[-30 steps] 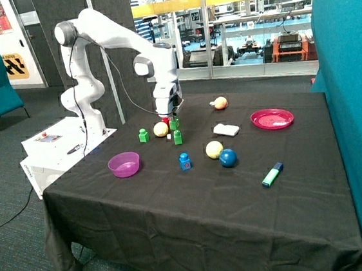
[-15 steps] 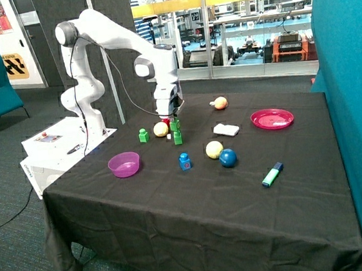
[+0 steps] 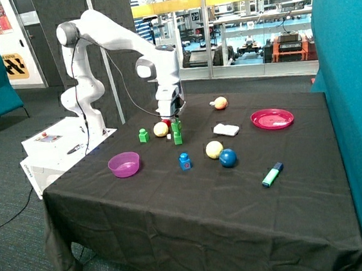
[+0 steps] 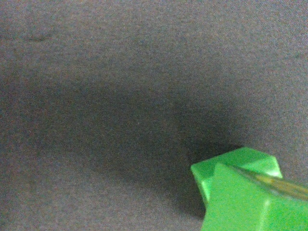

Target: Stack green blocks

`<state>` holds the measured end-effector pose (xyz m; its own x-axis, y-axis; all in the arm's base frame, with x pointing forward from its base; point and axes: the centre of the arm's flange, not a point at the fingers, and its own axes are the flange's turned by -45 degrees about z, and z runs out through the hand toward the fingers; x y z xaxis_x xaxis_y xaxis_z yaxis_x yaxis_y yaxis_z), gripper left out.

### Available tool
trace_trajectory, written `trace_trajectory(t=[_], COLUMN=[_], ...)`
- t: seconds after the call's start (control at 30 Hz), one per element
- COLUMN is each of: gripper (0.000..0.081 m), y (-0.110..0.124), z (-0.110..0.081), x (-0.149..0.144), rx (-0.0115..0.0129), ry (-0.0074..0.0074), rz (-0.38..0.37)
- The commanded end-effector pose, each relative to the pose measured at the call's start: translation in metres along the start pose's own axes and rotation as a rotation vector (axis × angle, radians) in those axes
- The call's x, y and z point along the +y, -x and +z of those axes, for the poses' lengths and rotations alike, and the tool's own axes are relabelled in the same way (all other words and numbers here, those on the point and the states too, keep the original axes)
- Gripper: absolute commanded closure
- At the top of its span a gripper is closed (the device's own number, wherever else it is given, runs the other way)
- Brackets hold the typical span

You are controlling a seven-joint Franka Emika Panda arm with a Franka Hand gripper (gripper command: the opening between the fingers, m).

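Note:
My gripper [image 3: 175, 119] stands over the middle of the table, shut on a green block [image 3: 176, 127]. That block rests on top of a second green block [image 3: 178, 138] on the black cloth, just beside a yellow ball [image 3: 161, 129]. The third green block [image 3: 143, 135] stands alone on the other side of that ball. In the wrist view the held green block [image 4: 245, 207] fills the corner close to the camera, with the lower block's top [image 4: 240, 163] showing behind it.
A purple bowl [image 3: 124, 164] stands near the table's front left edge. A blue studded block [image 3: 185, 161], a yellow ball [image 3: 214, 149] and a blue ball [image 3: 227, 158] lie in front of the stack. A white object [image 3: 226, 129], pink plate [image 3: 272, 119], orange ball [image 3: 220, 103] and teal marker [image 3: 272, 175] lie further right.
My gripper has come down with the green block, from a little above the second green block to resting on it. Nothing else has moved.

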<state>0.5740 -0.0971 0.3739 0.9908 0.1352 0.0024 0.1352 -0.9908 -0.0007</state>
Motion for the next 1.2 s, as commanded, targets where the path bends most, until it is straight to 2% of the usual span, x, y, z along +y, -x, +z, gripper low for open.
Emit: trace_trajectory(t=[0.0, 0.33, 0.63, 0.83, 1.17], gripper=[0.0808, 0.0808, 0.0808, 0.0808, 0.0808], y=[-0.003, 0.002, 0.004, 0.004, 0.009], z=[0.004, 0.006, -0.001, -0.003, 0.008], x=[0.0, 0.003, 0.005, 0.003, -0.005], rx=[-0.0024, -0.0024, -0.0024, -0.0024, -0.0024], ry=[0.0007, 0.0007, 0.0007, 0.0007, 0.0007], rz=[0.008, 0.005, 0.026, 0.009, -0.005])
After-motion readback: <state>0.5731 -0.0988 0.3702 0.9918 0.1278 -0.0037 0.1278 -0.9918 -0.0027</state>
